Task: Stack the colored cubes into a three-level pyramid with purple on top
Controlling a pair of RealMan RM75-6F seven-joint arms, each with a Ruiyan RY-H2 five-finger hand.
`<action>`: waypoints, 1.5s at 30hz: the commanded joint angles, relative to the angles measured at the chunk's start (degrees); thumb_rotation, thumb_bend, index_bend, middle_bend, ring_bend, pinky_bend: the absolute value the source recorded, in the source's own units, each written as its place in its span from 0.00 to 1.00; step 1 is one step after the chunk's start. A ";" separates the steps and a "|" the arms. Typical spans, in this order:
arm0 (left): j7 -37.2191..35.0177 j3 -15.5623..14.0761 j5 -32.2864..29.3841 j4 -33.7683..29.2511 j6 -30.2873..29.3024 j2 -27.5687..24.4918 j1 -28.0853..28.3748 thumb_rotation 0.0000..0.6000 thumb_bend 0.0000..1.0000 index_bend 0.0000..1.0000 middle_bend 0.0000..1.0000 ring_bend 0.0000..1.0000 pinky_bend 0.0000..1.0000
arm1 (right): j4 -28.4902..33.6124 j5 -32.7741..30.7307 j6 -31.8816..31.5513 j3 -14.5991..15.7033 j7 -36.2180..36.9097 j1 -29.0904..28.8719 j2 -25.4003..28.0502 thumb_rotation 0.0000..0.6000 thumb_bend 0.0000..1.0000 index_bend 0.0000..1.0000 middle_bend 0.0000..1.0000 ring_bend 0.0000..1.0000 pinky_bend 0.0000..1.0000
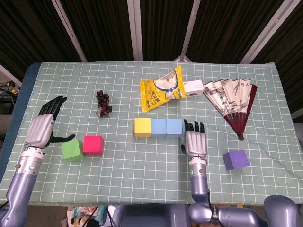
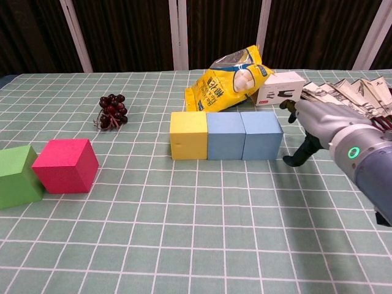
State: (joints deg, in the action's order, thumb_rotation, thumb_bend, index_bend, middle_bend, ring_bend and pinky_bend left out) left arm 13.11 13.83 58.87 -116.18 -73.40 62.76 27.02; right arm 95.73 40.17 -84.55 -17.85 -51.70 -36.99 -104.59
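- Under both my hands, the green checked tablecloth (image 1: pixel 142 170) runs to every table edge; the widest bare stretch lies on the near side of my right hand (image 1: pixel 195 143), towards me.
- Beyond that hand, the paper fan (image 1: pixel 234 101) lies spread out, with a yellow snack bag (image 1: pixel 162 89) and a small white box (image 1: pixel 193 87) beside it; I cannot read any print on them.
- Just left of my right hand, fingers spread and holding nothing, sits a touching row: yellow cube (image 1: pixel 142 127), blue cube (image 1: pixel 158 127), second blue cube (image 1: pixel 174 127). A narrow gap separates hand and row.
- Right of that hand, the purple cube (image 1: pixel 236 159) sits alone.
- By my left hand (image 1: pixel 41 128), also spread and empty, the green cube (image 1: pixel 72 150) touches the pink cube (image 1: pixel 93 144).
- Grapes (image 1: pixel 103 103) lie farther back.
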 commanded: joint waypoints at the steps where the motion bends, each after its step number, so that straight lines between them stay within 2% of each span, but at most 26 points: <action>1: 0.54 -0.27 0.06 0.17 -0.09 0.27 0.03 1.00 0.13 0.00 0.00 0.00 0.00 | 2.41 1.16 -0.80 0.89 1.09 1.66 2.79 1.00 0.34 0.00 0.18 0.00 0.00; 7: 2.91 -1.10 0.01 0.54 -0.39 1.27 0.27 1.00 0.13 0.00 0.00 0.00 0.00 | 8.51 4.51 -1.53 2.84 5.79 6.03 10.79 1.00 0.34 0.00 0.18 0.00 0.00; 14: 6.32 -0.77 -1.92 0.90 -1.65 2.38 0.84 1.00 0.13 0.00 0.00 0.00 0.00 | 14.56 9.55 -1.04 5.73 12.27 10.95 21.22 1.00 0.34 0.00 0.18 0.00 0.00; 20: 8.69 0.05 -3.46 1.45 -2.19 3.13 1.84 1.00 0.10 0.00 0.00 0.00 0.00 | 17.77 12.44 0.94 7.13 20.14 14.75 29.08 1.00 0.34 0.00 0.17 0.00 0.00; 24: 8.48 -0.56 -3.48 1.62 -3.18 4.02 1.13 1.00 0.09 0.00 0.00 0.00 0.00 | 18.99 15.09 1.93 8.18 24.77 16.79 32.91 1.00 0.34 0.00 0.17 0.00 0.00; 31: 8.76 -2.96 -0.15 1.86 -7.04 5.11 -1.53 1.00 0.09 0.00 0.00 0.00 0.00 | 20.47 19.67 3.33 10.23 30.41 19.32 37.04 1.00 0.34 0.00 0.17 0.00 0.00; 38: 7.97 -4.96 4.59 3.87 -7.99 4.58 -3.18 1.00 0.09 0.00 0.00 0.00 0.00 | 20.76 23.29 3.42 11.87 30.03 20.14 37.76 1.00 0.34 0.00 0.17 0.00 0.00; 45: 7.17 -5.54 5.53 3.71 -7.05 4.26 -3.86 1.00 0.09 0.00 0.00 0.00 0.00 | 21.16 23.82 4.13 12.21 29.55 20.39 38.21 1.00 0.34 0.00 0.16 0.00 0.00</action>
State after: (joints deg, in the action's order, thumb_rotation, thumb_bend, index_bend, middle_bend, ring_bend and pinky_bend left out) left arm 20.28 8.32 64.33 -112.40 -80.52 67.02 23.19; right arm 116.92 63.80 -80.44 -5.67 -22.09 -16.63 -66.38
